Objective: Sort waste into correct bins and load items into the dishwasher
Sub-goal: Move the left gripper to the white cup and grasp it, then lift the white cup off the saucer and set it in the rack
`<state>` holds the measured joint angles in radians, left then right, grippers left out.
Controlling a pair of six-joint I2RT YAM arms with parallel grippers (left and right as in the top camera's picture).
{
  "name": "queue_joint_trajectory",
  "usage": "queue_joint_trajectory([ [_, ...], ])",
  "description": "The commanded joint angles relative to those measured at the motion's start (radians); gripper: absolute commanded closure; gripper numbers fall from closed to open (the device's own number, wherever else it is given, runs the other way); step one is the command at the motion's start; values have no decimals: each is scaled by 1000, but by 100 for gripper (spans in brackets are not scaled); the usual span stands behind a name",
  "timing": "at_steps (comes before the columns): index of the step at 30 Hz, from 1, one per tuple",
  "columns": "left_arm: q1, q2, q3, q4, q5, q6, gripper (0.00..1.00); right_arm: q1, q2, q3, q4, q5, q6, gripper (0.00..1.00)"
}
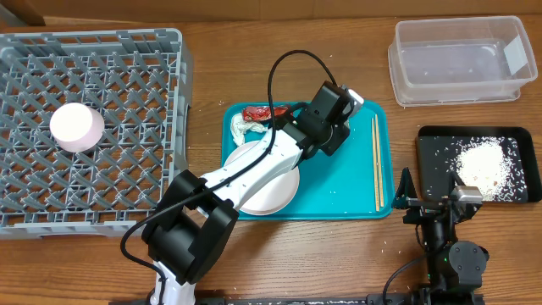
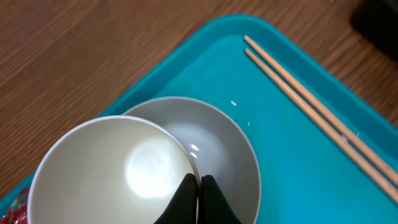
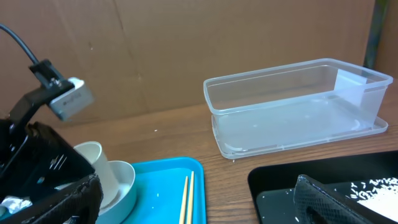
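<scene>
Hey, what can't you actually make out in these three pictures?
- Overhead: the cup and bowl are hidden under the left arm.
- Left wrist: the wrapper is cut off by the bottom left edge, so only a red scrap shows.
- Right wrist: the tissue is mostly cut off by the bottom left corner.
- Both wrist views: the cup overlaps the bowl, so whether it stands inside or beside it cannot be told.

The left arm (image 1: 254,174) is white with black joints, black cable (image 1: 271,80) and black tool (image 2: 198,200).
</scene>
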<state>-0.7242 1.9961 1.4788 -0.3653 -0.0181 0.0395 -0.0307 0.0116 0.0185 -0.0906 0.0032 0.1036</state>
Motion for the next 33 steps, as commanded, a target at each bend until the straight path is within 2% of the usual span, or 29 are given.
queue_joint_trajectory([
  [1, 4, -64, 58, 15, 11, -122, 96, 3, -9, -11, 6, -4, -7, 0],
  [5, 19, -153, 154, -3, 11, -246, 96, 3, -9, -11, 6, -4, -7, 0],
  [9, 71, -253, 210, -45, 11, -273, 96, 3, -9, -11, 6, -4, -7, 0],
  [13, 255, -347, 213, -163, 56, -373, 96, 3, -9, -11, 6, -4, -7, 0],
  [16, 436, -362, 213, -237, 254, -415, 96, 3, -9, -11, 6, -4, -7, 0],
  [20, 708, -336, 212, -258, 665, -414, 96, 3, -9, -11, 6, -4, -7, 0],
  [22, 827, -308, 212, -255, 818, -414, 96, 3, -9, -11, 6, -4, -7, 0],
  [28, 1106, -179, 212, -243, 1021, -390, 96, 3, -9, -11, 6, -4, -7, 0],
  [33, 1243, -28, 212, -87, 1297, -373, 96, 3, -9, -11, 6, -4, -7, 0],
])
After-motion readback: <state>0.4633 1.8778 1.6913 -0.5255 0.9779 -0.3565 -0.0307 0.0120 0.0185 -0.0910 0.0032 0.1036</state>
